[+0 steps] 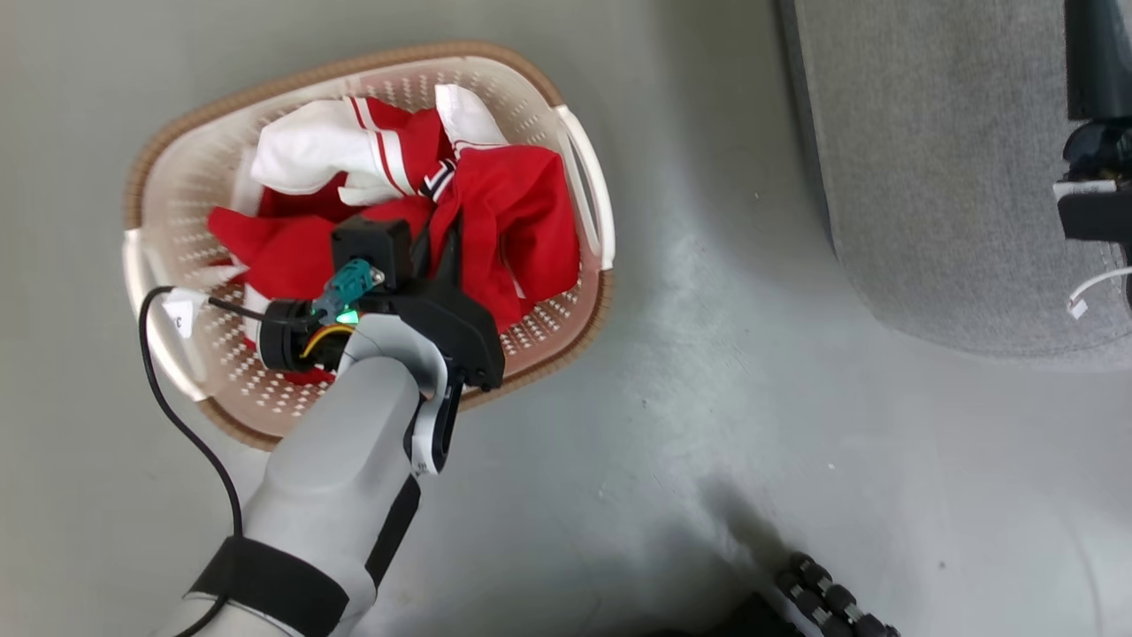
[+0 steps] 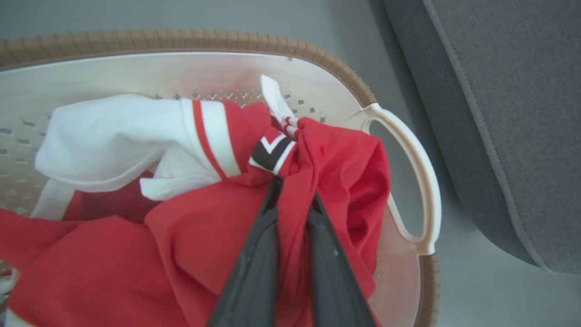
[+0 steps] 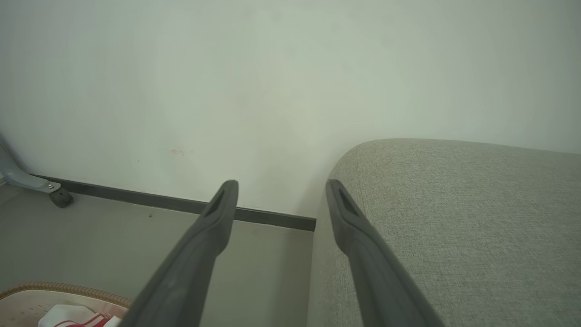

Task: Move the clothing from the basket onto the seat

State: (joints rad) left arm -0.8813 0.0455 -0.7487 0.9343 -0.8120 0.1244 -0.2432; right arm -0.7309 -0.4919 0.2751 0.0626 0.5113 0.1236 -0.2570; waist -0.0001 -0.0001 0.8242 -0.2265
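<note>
Head view: left pincer [image 1: 447, 252] is sitting inside the basket [image 1: 548, 327], seat [image 1: 937, 177] off right. Left wrist: it is clenching a fold of red clothing [image 2: 336, 172] in the basket. Right wrist: right pincer [image 3: 281, 193] is hanging released beside seat.

Prob. home living rm: sofa seat [image 1: 937, 177], laundry basket [image 1: 591, 190], skirting board [image 3: 159, 202].

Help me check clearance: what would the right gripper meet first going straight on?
Likely the pale wall, just above the dark skirting; the seat lies close beside the right gripper, though depth is unclear.
</note>
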